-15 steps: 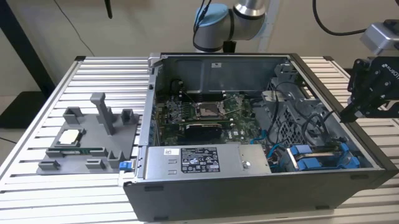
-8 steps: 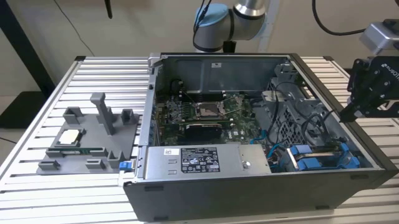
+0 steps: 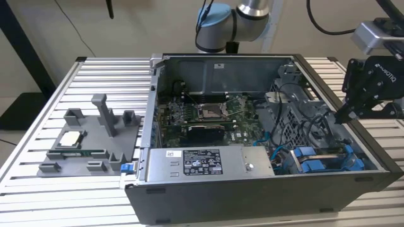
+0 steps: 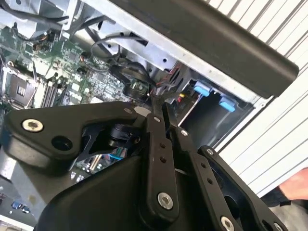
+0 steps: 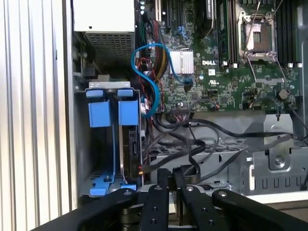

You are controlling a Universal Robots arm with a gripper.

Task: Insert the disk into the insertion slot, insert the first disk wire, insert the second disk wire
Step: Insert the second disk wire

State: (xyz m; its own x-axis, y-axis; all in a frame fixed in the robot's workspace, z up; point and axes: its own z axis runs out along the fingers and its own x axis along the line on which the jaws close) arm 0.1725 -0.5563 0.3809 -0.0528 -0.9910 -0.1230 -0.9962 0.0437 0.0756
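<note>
Open computer case (image 3: 252, 198) on slatted table (image 3: 38, 189), motherboard (image 3: 208, 113), power-supply box (image 3: 202, 161), grey fixture (image 3: 88, 139)

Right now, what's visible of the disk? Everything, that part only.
The disk stands on edge in the drive bay at the case's front corner, on the exterior view's right. Only a thin silvery metal edge shows. Its bright blue plastic carrier shows two tabs at one end and a blue piece at the other. A blue cable curls beside it; whether any wire is plugged in cannot be told. The gripper is apart from it.

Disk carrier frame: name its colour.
Carrier frame: bright blue; best in first wrist view.
</note>
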